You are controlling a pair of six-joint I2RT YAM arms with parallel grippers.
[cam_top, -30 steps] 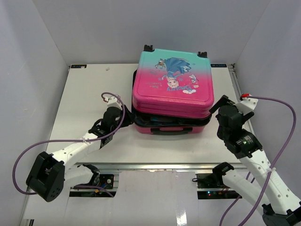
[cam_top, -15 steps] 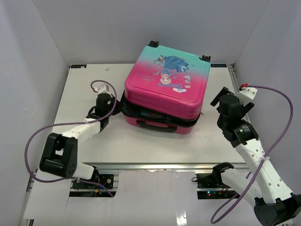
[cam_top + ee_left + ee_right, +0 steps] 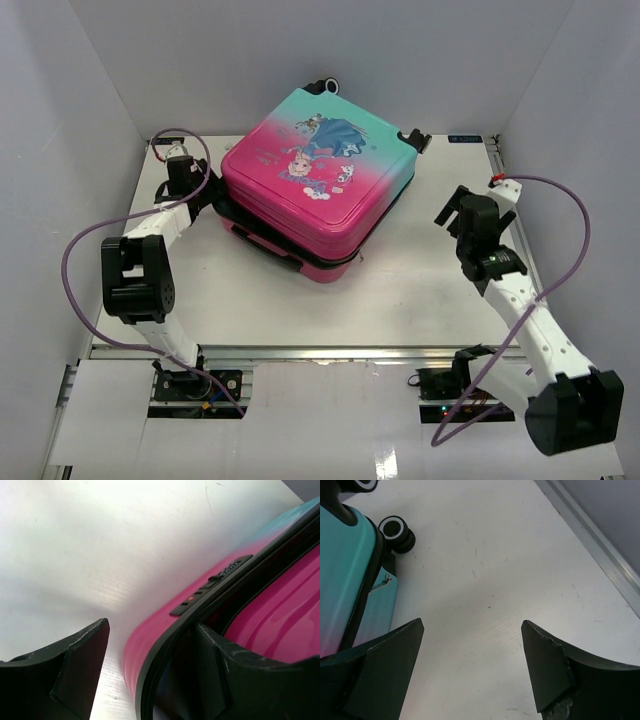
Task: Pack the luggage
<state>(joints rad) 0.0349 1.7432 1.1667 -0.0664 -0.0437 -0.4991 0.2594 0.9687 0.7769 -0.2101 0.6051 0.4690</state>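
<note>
The luggage, a pink-to-teal hard-shell case with a cartoon print, lies flat and skewed on the table, its teal wheel end toward the back. Its two shells lie together with a dark gap along the black zip rim. My left gripper sits at the case's left corner with its jaws open. In the left wrist view the left gripper straddles the lower pink shell: one finger stands inside the gap, the other is clear of the shell over bare table. My right gripper hovers open to the right of the case, holding nothing.
A lock panel sits on the case's side. Black wheels stick out at the teal end. The right wrist view shows white table under the right gripper, with a metal edge rail at the far right. Grey walls close in three sides.
The luggage has swung round and slid toward the back left. My left gripper went with it to the back left and its jaws have opened. The right arm moved down a little.
</note>
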